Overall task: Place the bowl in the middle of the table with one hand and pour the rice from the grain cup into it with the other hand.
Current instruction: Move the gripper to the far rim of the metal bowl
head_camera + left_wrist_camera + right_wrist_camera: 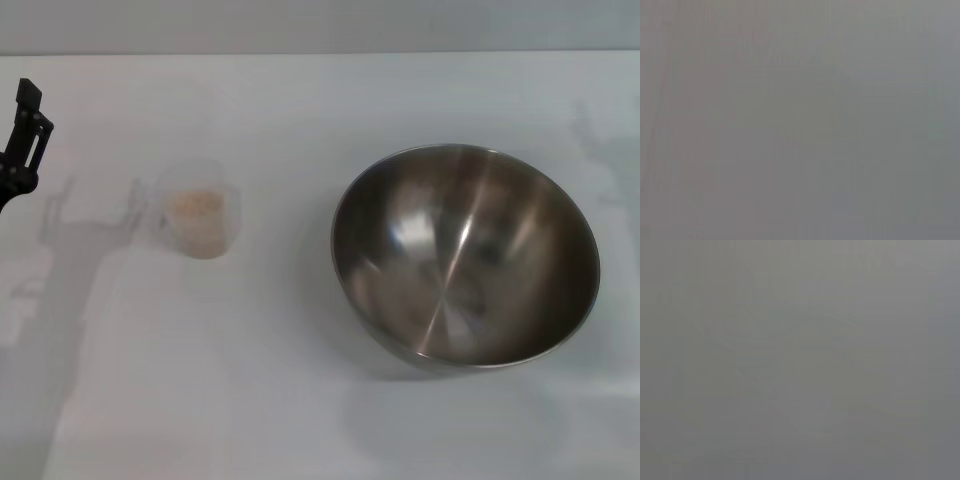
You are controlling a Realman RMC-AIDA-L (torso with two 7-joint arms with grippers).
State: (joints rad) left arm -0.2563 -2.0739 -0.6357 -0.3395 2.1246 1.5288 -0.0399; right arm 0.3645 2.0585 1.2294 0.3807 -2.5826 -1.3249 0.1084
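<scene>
In the head view the steel bowl [466, 254] stands on the white table [300, 400], right of the middle, with nothing in it. The clear grain cup [197, 220] stands upright left of the middle, its handle toward the left, with pale rice [196, 203] inside. My left gripper [22, 140] shows at the far left edge, black, well apart from the cup. My right gripper is out of view. Both wrist views show only flat grey.
The table's far edge [320, 53] runs across the top of the head view. Faint shadows of the arms lie on the table at the left and far right.
</scene>
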